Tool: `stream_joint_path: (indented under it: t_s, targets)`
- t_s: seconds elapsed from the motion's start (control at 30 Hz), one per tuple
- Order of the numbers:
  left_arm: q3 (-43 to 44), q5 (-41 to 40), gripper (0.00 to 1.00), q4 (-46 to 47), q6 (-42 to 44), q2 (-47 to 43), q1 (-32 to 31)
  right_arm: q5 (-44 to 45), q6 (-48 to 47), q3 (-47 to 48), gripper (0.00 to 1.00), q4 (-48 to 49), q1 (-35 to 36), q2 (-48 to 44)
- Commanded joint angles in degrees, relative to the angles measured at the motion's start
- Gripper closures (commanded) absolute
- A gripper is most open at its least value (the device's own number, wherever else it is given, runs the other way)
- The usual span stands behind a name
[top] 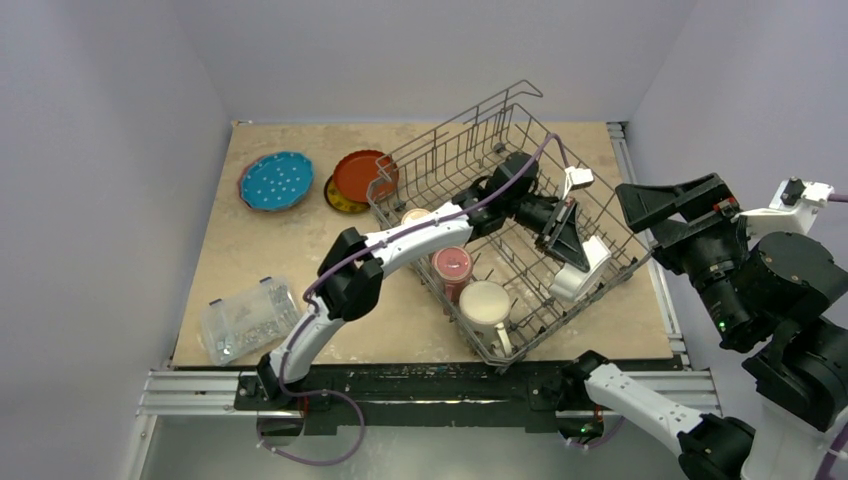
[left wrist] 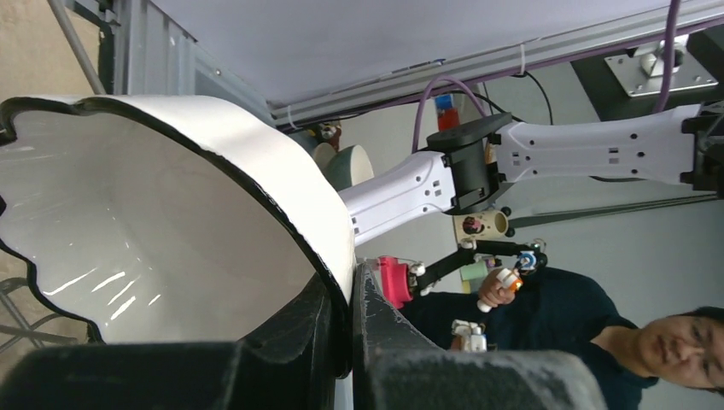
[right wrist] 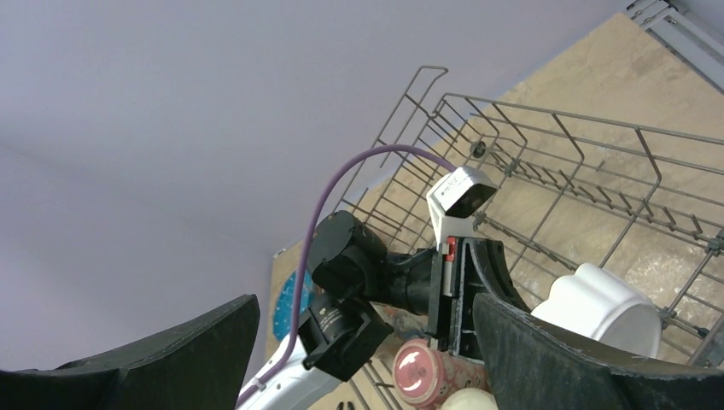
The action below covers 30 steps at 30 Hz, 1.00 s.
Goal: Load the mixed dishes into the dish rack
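While the left claw point(left wrist: 350, 342) pinches the white fluted bowl point(left wrist: 171, 213) by its rim above the dish rack point(top: 470, 150) — the right claw point(right wrist: 363, 312) gapes wide, empty.

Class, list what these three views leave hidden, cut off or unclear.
- Yellow plate: top view, mostly under the red-orange plate.
- Small beige cup: top view, largely behind the left arm.
- Dish rack: left wrist view, mostly blocked by the white fluted bowl in the left claw.
- Clear box contents: top view, too small to identify.
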Motion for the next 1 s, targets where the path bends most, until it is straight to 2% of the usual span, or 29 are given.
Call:
stream_joint_path:
  t_s: [0.0,0.33,0.97]
  targets:
    - [5.51,5.55,1.00,11.95,-9.81,0.26,0.95,0.19,-0.55,0.14,0.02,0.43,0.18,0.55]
    - [8.11,8.05,1.00,16.15,-18.89,5.93,2.64,-0.01,-0.55,-0.46,0.02,0.07,0.17,0.42]
    - [12.18,9.94,1.00,10.07,-15.47,13.38,4.83,-0.57,-1.00,-1.27,0.02,0.22,0.15,1.55]
